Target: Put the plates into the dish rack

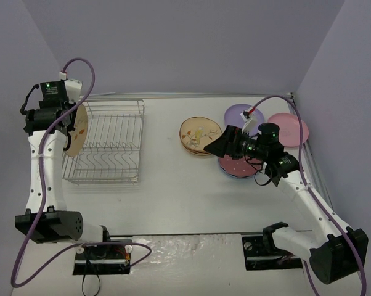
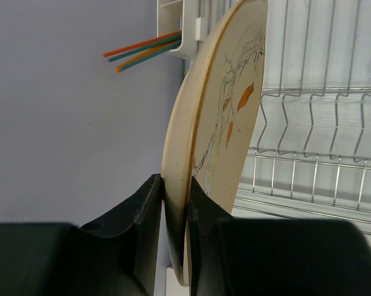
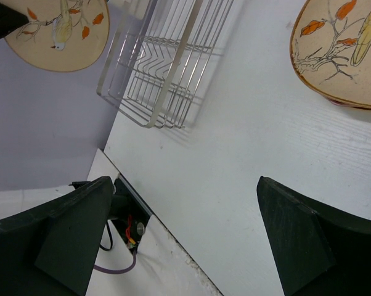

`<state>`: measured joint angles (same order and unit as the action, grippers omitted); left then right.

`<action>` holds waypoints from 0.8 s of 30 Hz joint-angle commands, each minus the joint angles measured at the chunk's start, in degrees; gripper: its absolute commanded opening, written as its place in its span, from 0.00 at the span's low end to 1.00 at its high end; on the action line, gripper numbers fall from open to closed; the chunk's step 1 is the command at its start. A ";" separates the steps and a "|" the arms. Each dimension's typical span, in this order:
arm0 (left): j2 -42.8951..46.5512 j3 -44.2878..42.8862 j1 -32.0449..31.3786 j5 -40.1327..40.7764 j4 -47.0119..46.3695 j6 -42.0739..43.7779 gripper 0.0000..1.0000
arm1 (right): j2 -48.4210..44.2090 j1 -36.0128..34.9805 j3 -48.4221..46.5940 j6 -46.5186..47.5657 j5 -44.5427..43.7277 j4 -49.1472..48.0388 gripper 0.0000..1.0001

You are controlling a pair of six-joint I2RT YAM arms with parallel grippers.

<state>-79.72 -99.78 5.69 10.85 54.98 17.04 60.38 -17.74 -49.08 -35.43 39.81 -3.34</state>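
My left gripper [image 1: 73, 120] is shut on the rim of a tan floral plate [image 1: 80, 132] and holds it on edge, upright, at the left side of the silver wire dish rack [image 1: 111, 145]. In the left wrist view the fingers [image 2: 145, 209] pinch that plate [image 2: 219, 117] beside the rack [image 2: 321, 123]. My right gripper [image 1: 213, 143] is open and empty, beside a stack of tan floral plates [image 1: 195, 132]. A dark pink speckled plate [image 1: 235, 168], a lilac plate [image 1: 236, 113] and a light pink plate [image 1: 291, 128] lie around it. In the right wrist view the open gripper [image 3: 184, 185] hovers over bare table, with the tan stack [image 3: 339, 49] at upper right.
A white utensil caddy [image 2: 176, 28] with coloured sticks [image 2: 142, 52] hangs on the rack's side. Lilac walls stand close on the left, back and right. The rack's slots [image 3: 167, 61] hold no plates. The table's near edge [image 3: 148, 216] with cables shows below the right gripper.
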 commanded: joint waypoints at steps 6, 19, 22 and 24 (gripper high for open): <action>-1.87 -0.24 5.58 -1.09 -12.33 5.60 0.00 | 1.05 -1.68 -1.80 2.73 -0.17 -2.80 1.00; -3.77 4.31 7.94 -1.20 -16.31 5.31 0.00 | 1.36 -1.68 -1.14 2.82 -0.44 -2.81 1.00; -4.29 5.74 8.29 -1.85 -17.34 5.00 0.00 | 1.41 -1.68 -0.93 2.82 -0.44 -2.81 1.00; -4.99 6.31 8.37 -1.30 -17.30 4.85 0.00 | 1.35 -1.68 -0.98 2.88 -0.44 -2.76 1.00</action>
<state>-85.79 -91.81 13.50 8.18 46.16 21.10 61.78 -19.18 -49.08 -33.28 39.42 -2.87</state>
